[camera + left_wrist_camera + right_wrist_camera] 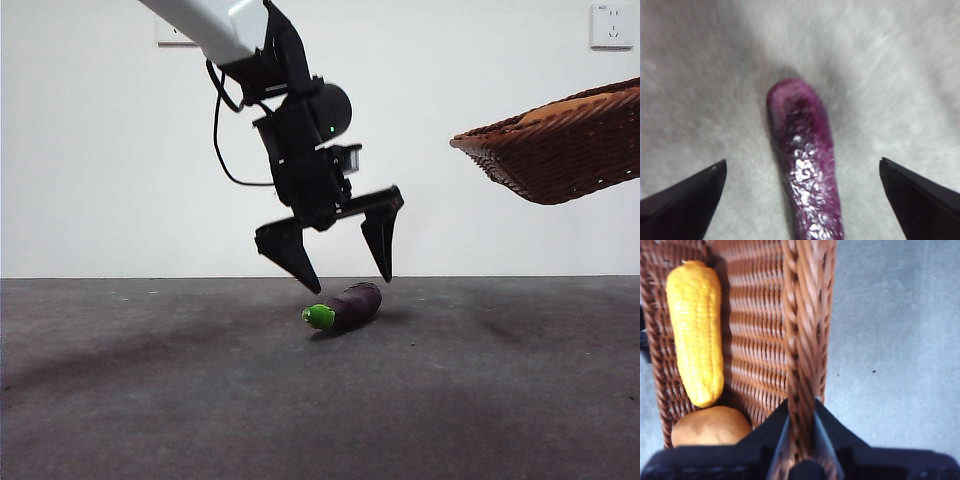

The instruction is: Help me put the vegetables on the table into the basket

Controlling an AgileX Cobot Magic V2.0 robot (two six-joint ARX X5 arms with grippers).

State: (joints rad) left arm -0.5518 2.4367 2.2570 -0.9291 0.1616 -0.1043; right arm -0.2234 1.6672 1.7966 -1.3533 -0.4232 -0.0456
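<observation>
Right now the left gripper (pixel 350 270) hangs just above the eggplant (pixel 348 306), jaws spread wide apart with nothing between them, one tip either side of the purple body. The eggplant lies flat on the desk (pixel 150 400), its green cap towards the camera in the front view. Up at the right edge the basket (pixel 560 150) is lifted off the desk and tilted, and the right gripper (pixel 801 412) is clamped tight on its braided rim. Inside the basket lie the corn cob (pixel 696 330) and, just beside it, the potato (pixel 710 426), both against the woven wall
</observation>
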